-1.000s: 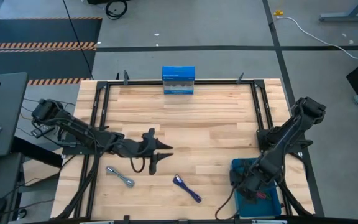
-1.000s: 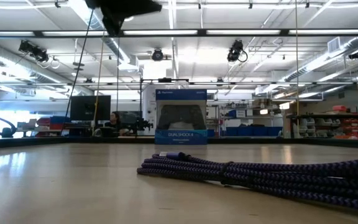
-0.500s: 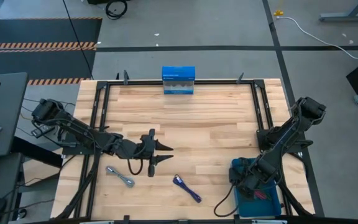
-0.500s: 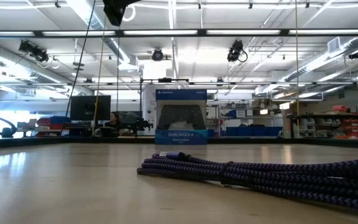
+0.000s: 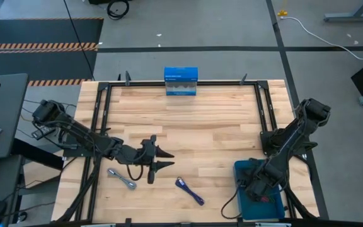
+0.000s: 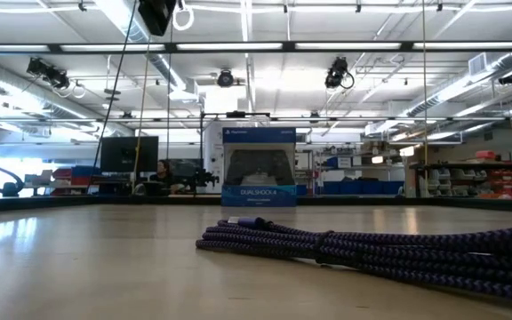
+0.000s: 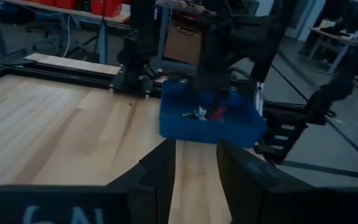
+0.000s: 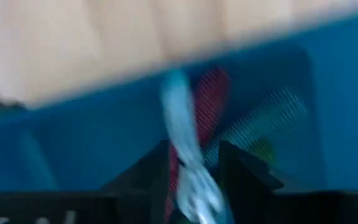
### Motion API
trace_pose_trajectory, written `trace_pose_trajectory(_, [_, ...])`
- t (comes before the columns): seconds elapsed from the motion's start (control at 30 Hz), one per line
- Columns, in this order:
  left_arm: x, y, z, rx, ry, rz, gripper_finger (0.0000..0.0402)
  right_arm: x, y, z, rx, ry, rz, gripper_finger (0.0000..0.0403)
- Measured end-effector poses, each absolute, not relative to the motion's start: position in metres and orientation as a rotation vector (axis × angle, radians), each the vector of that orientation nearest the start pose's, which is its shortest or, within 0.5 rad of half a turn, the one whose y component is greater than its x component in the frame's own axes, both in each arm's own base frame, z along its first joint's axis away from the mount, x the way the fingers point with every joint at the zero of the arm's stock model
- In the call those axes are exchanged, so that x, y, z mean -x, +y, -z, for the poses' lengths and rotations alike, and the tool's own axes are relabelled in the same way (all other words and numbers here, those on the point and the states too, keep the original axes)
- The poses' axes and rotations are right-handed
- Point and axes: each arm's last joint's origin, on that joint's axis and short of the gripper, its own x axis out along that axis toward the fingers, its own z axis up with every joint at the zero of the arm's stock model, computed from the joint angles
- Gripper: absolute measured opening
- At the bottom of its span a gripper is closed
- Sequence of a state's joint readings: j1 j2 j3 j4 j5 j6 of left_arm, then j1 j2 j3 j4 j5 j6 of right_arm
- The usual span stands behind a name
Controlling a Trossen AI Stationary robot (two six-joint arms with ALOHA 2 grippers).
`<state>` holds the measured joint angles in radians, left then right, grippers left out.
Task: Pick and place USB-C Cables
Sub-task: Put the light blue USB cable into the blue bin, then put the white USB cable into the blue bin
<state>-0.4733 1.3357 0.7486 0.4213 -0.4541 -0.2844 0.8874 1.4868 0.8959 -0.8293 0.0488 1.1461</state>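
Wooden surface [image 5: 194, 126]: left tool [image 5: 159, 164] partly open above it; right tool [image 5: 257, 189] in blue bin [image 5: 239, 169], grip unclear.

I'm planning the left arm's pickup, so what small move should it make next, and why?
Probably lower the left gripper toward the grey cable: its jaws stand open and empty between it and the navy cable, both loose on the table. The right gripper is over the blue bin.

Navy braided cable [image 5: 190, 191] and grey cable [image 5: 122, 178] on pale striped wood table [image 5: 219, 139]; blue bin [image 7: 210, 121] holds maroon cable [image 8: 211, 99] and pale silver-blue cable [image 8: 182, 134]; blue-and-white box [image 5: 181, 81].
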Motion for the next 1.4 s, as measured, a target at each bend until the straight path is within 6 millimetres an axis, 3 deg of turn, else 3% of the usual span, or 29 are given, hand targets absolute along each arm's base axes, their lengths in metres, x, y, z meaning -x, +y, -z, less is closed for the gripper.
trace_pose_trajectory(0.23, [-0.258,-0.127,-0.259,0.203,0.141,-0.034,0.0125,-0.136,0.192,-0.187,-0.253,1.525,0.278,0.0169])
trace_pose_trajectory(0.47, [-0.257,-0.130,-0.258,0.257,0.154,-0.021,0.0125,-0.141,0.225,-0.225,-0.339,1.300,0.155,0.0165])
trace_pose_trajectory(0.57, [-0.255,-0.132,-0.257,0.351,0.201,0.063,0.0125,-0.144,0.232,-0.240,-0.374,1.240,0.128,0.0164])
trace_pose_trajectory(0.7, [-0.243,-0.134,-0.261,0.470,0.299,0.166,0.0125,-0.159,0.231,-0.247,-0.366,1.139,0.103,0.0164])
trace_pose_trajectory(0.93, [-0.218,-0.124,-0.247,0.591,0.581,0.020,0.0125,-0.201,0.221,-0.235,-0.249,1.113,0.024,0.0164])
trace_pose_trajectory(1.2, [-0.200,-0.121,-0.229,0.570,0.857,-0.013,0.0125,-0.239,0.202,-0.235,-0.119,1.001,-0.044,0.0164])
trace_pose_trajectory(1.4, [-0.187,-0.112,-0.214,0.505,1.043,-0.138,0.0125,-0.257,0.189,-0.239,-0.095,0.926,-0.066,0.0164])
